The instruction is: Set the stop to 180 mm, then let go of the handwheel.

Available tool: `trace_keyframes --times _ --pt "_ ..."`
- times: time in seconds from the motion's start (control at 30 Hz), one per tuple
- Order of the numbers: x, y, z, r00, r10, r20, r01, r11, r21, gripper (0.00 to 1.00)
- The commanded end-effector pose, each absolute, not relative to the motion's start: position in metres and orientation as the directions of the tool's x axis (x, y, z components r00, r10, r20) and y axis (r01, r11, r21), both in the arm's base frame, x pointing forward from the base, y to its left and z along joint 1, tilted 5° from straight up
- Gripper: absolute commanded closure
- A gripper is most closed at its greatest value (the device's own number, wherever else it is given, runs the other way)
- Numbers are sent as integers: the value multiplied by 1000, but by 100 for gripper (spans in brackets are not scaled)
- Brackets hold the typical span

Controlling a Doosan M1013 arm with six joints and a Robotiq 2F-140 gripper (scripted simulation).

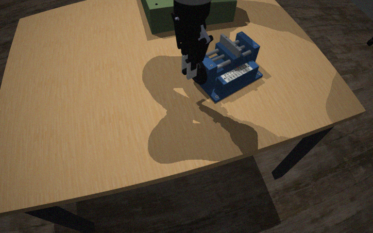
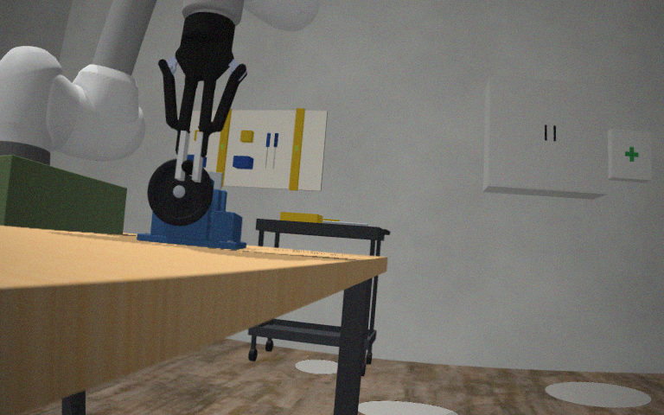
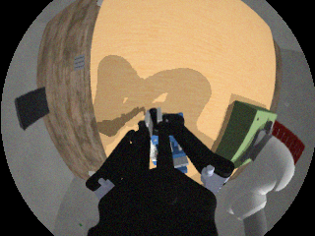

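While I look at the hand (image 1: 188, 72) (image 2: 188, 171) (image 3: 155, 113): fingers closed on the handwheel knob (image 2: 187, 166), pointing down
Handwheel (image 1: 202, 77) (image 2: 169, 207): upright at one end of the blue fixture (image 1: 214, 91) (image 2: 227, 227)
Stop (image 1: 229, 45): grey plate across the rods, between end blocks; scale unreadable
Counter (image 1: 82, 109) (image 2: 171, 266) (image 3: 187, 49): fixture stands in from the edges, wide stretch beyond the wheel
Green block (image 1: 162, 22) (image 2: 58, 198) (image 3: 238, 130): near, apart from the fixture

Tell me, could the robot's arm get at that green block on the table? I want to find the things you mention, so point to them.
Probably yes: the arm's end effector (image 1: 189, 74) (image 2: 189, 171) would first have to leave the black handwheel (image 2: 163, 202); the arm's own base stands on top of the green block (image 1: 164, 3) (image 3: 244, 129).
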State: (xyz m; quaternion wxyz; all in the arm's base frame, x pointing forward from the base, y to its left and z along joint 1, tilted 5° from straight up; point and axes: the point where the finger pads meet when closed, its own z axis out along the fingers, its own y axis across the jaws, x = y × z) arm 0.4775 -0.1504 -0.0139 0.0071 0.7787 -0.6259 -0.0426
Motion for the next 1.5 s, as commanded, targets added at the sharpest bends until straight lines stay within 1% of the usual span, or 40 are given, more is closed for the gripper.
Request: trace_keyframes --times 0.0,0.8,1.47 --pt "479 -150 -15 213 -975 -58 -974 -216 64 96" --pt "489 -147 -27 213 -975 -58 -974 -216 64 96" --pt "492 -145 -49 213 -975 -58 -974 -216 64 96"
